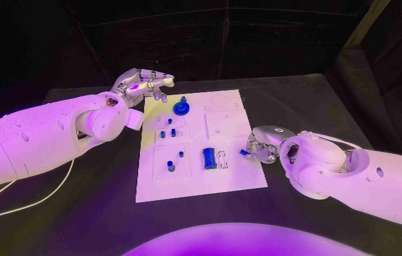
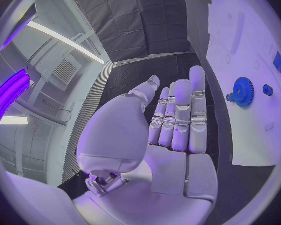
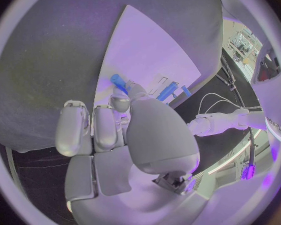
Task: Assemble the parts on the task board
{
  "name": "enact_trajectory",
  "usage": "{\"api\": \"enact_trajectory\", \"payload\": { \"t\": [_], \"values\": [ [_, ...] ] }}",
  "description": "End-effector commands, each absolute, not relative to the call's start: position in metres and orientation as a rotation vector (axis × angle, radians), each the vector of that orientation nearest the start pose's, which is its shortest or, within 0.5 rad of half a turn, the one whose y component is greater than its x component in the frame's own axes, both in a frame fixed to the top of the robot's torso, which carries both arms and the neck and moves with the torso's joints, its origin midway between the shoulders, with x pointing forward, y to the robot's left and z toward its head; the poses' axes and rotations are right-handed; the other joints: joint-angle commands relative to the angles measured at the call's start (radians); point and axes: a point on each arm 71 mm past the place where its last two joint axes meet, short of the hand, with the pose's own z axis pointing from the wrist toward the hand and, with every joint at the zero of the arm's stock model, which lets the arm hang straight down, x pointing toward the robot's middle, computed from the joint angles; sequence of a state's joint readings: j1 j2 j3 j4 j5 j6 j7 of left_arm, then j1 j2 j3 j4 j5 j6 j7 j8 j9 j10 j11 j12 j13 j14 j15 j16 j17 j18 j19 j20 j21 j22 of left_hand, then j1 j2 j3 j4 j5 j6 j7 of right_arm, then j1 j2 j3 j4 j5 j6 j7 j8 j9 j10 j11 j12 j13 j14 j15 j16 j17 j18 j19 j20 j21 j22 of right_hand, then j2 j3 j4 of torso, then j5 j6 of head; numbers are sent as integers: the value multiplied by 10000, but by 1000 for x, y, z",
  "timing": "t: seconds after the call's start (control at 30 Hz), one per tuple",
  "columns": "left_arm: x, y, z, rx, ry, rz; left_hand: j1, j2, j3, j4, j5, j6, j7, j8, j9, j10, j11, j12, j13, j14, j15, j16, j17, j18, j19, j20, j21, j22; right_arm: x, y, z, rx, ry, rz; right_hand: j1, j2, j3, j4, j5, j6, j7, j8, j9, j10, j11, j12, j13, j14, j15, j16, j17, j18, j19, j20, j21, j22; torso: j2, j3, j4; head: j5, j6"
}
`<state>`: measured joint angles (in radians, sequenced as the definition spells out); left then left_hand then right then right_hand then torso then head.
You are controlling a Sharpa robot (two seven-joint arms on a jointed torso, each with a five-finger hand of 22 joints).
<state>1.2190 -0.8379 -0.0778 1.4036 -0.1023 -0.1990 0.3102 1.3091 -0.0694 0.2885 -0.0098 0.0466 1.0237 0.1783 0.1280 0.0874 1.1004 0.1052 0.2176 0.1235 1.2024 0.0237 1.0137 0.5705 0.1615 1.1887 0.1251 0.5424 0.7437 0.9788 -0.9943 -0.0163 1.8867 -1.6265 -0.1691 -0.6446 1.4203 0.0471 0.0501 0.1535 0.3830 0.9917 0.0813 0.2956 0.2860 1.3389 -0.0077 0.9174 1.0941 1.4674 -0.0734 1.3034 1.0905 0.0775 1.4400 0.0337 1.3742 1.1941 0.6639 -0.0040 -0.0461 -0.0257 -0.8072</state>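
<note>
While the left hand [image 1: 144,83] hangs over the far left corner of the task board [image 1: 230,177] with its fingers stretched out flat and nothing in them, the right hand [image 1: 261,147] is doing the actual work at the board's right edge. It's got a small blue peg [image 3: 118,80] pinched at its fingertips, the rest of the fingers curled in round it. You can see it best from the right wrist, where the peg pokes out past the thumb with the board right underneath.

On the board: a blue gear [image 1: 182,106] sits near the far edge, just beside the left hand. A blue block [image 1: 208,157] lies toward the near half, and a few small blue pieces [image 1: 171,132] stand in the left-side panels.

My read is we're mid pick-and-place with that peg, somewhere in the middle of the job. Next it needs carrying over to a free spot and lining up before it goes in. Which spot, I honestly can't tell from here. Tilt looks like the main risk.
</note>
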Motion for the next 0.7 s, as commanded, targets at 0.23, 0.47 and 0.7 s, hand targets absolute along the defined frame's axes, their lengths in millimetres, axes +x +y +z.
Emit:
{"api": "enact_trajectory", "payload": {
  "t": [0.23, 0.47, 0.7],
  "values": [
    [507, 235, -192, -10380, 15515, -14680, 39, 95, -20, -18, 17, -81, -16, 40, -16, -89, 9, 55, 9, -65, 4, -35, -9, 207, 47, -6, -44, -15, 369, -192, -246, 1240, 19853, 4142, -479, -737, 1082, 230, 148, 236, -28, -204, 66, 170, 22, 105, 143, 314, -38, 63, 128, -55, 59, -47, 12, 109, -7, -13, 22, 41, -33],
    [506, 236, -192, -10382, 15514, -14678, 39, 95, -20, -18, 17, -81, -16, 40, -16, -89, 9, 55, 9, -65, 4, -35, -9, 207, 47, -6, -44, -15, 368, -182, -247, 1916, 20030, 4685, -649, -930, 1315, 271, 128, 282, -27, -248, 87, 193, 22, 112, 159, 317, -39, 74, 144, -56, 65, -50, 16, 117, 4, -19, 6, 66, -53],
    [506, 235, -192, -10378, 15522, -14693, 39, 95, -20, -18, 17, -81, -16, 40, -16, -89, 9, 55, 9, -65, 4, -35, -9, 207, 47, -6, -44, -15, 369, -171, -249, 2268, 20169, 5080, -792, -1049, 1424, 308, 49, 306, -20, -278, 102, 215, 28, 134, 182, 318, -33, 82, 156, -57, 66, -47, 17, 122, 6, -8, 17, 108, -74]
  ]
}}
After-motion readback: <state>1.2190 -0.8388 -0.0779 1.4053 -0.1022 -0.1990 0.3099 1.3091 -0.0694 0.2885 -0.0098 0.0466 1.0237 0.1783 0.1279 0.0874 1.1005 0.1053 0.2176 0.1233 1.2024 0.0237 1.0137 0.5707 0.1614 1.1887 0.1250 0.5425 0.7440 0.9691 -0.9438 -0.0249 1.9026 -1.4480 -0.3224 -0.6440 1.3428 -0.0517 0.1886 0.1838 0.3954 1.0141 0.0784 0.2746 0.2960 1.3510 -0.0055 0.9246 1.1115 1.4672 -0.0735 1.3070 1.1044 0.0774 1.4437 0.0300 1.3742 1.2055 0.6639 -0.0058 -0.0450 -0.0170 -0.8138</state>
